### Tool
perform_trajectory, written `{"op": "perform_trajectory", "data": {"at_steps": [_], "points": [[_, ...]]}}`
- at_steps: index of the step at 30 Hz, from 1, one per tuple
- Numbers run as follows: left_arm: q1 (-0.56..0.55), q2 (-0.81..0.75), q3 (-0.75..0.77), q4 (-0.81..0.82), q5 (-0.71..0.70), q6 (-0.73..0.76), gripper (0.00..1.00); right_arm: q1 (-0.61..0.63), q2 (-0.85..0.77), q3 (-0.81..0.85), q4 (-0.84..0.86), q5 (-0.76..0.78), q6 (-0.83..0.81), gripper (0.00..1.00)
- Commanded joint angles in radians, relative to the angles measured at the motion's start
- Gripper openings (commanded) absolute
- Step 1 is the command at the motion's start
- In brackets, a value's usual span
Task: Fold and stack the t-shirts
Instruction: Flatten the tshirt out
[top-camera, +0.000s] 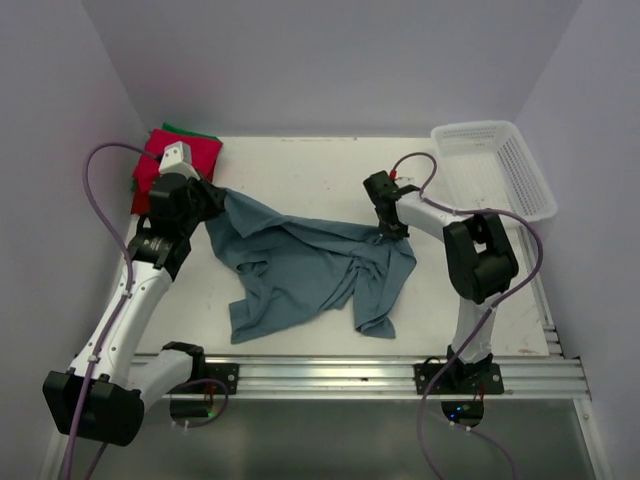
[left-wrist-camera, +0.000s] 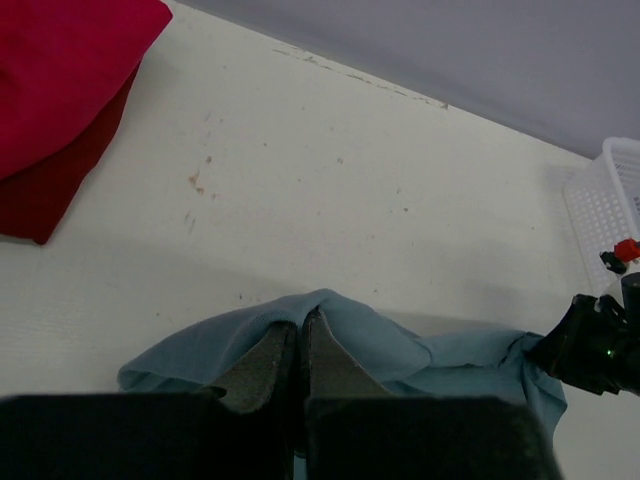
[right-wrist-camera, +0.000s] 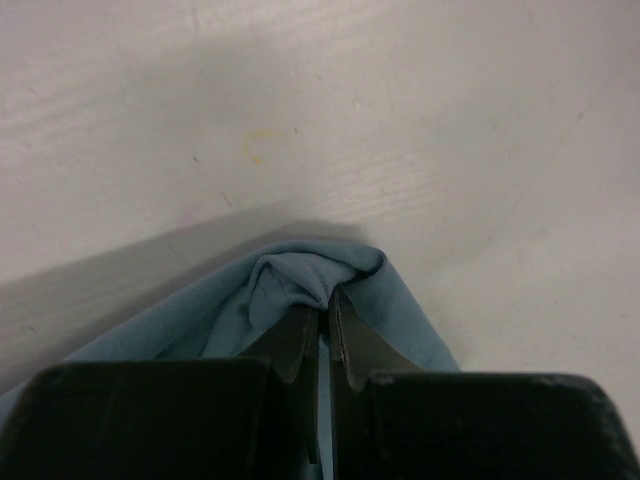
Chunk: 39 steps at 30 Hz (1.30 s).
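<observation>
The left gripper (top-camera: 214, 198) has its two fingers pressed together on a fold of the blue-grey t-shirt (top-camera: 300, 270). In the left wrist view the dark pads (left-wrist-camera: 270, 365) meet with almost no gap, and the cloth (left-wrist-camera: 400, 350) rises in a small ridge over their tips. This pinch is at the left upper corner of the shirt, close to the folded red t-shirts (top-camera: 200, 155).

The right gripper (top-camera: 393, 232) is also closed on the same shirt, at its right upper edge. In the right wrist view its fingers (right-wrist-camera: 355, 345) stand nearly touching each other, and a bunched fold of the blue-grey cloth (right-wrist-camera: 290, 285) sits just over the tips. The left wrist view also shows this gripper (left-wrist-camera: 600, 345) at the far end of the cloth.

Between the two grippers the shirt hangs and lies wrinkled over the middle of the white table (top-camera: 300, 170), with its lower part spread towards the near edge.

The red t-shirts lie stacked in the far left corner of the table, and a green t-shirt (top-camera: 190, 130) shows as a thin edge under them. The white mesh basket (top-camera: 530, 180) stands at the far right corner, well apart from the blue-grey shirt.
</observation>
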Motion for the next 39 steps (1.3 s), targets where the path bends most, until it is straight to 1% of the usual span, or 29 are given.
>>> {"op": "perform_trajectory", "data": {"at_steps": [1,3,4,6,7,8,9,10,11,13,14,15,16,18,19,24,25,27,28,32,33,39], "points": [[0.017,-0.013,-0.002,0.009,0.006,0.033,0.0,-0.029,0.041,0.122,0.069,-0.008,-0.041,0.0],[0.018,-0.013,-0.004,0.01,0.013,0.033,0.0,-0.052,0.084,0.158,0.066,0.005,-0.05,0.0],[0.018,-0.013,-0.005,0.009,0.013,0.033,0.0,-0.063,0.098,0.2,0.055,0.018,-0.051,0.0],[0.02,-0.013,-0.007,0.009,0.013,0.033,0.0,-0.083,0.128,0.242,0.023,0.059,-0.057,0.0],[0.02,-0.014,-0.007,0.007,0.014,0.033,0.0,-0.086,0.134,0.277,0.012,0.108,-0.068,0.0],[0.02,-0.016,-0.008,0.007,0.016,0.033,0.0,-0.093,0.142,0.296,0.002,0.136,-0.071,0.02],[0.02,-0.014,-0.008,0.009,0.017,0.032,0.0,-0.095,0.145,0.325,-0.012,0.152,-0.077,0.08],[0.02,-0.014,-0.01,0.01,0.019,0.03,0.0,-0.101,0.148,0.34,-0.021,0.186,-0.085,0.17],[0.02,-0.014,-0.01,0.012,0.022,0.028,0.0,-0.104,0.15,0.355,-0.034,0.205,-0.087,0.34],[0.021,-0.013,-0.01,0.012,0.023,0.027,0.0,-0.104,0.141,0.375,-0.054,0.242,-0.099,0.52],[0.021,-0.013,-0.01,0.012,0.023,0.028,0.0,-0.103,0.135,0.376,-0.052,0.258,-0.105,0.67],[0.021,-0.013,-0.011,0.013,0.022,0.028,0.0,-0.104,0.121,0.376,-0.052,0.263,-0.111,0.73],[0.021,-0.011,-0.011,0.012,0.022,0.028,0.0,-0.104,0.112,0.372,-0.052,0.263,-0.12,0.76],[0.021,-0.01,-0.014,0.015,0.022,0.028,0.0,-0.103,0.089,0.344,-0.028,0.217,-0.134,0.77],[0.021,-0.005,-0.014,0.016,0.023,0.027,0.0,-0.103,0.052,0.327,-0.017,0.185,-0.142,0.76],[0.02,0.007,-0.019,0.029,0.029,0.024,0.0,-0.107,-0.053,0.186,0.142,-0.046,-0.177,0.68],[0.021,0.01,-0.02,0.032,0.033,0.022,0.0,-0.107,-0.054,0.191,0.147,-0.076,-0.179,0.66],[0.021,0.015,-0.022,0.032,0.036,0.021,0.0,-0.118,-0.001,0.246,0.129,-0.123,-0.186,0.63],[0.021,0.015,-0.025,0.035,0.036,0.021,0.0,-0.118,0.0,0.269,0.121,-0.13,-0.189,0.63],[0.021,0.016,-0.031,0.042,0.034,0.015,0.0,-0.126,0.099,0.395,0.092,-0.169,-0.202,0.61],[0.021,0.016,-0.033,0.044,0.036,0.013,0.0,-0.127,0.149,0.446,0.072,-0.176,-0.206,0.6],[0.023,0.007,-0.031,0.036,0.036,0.016,0.0,-0.147,0.298,0.582,0.008,-0.153,-0.217,0.57]]}}
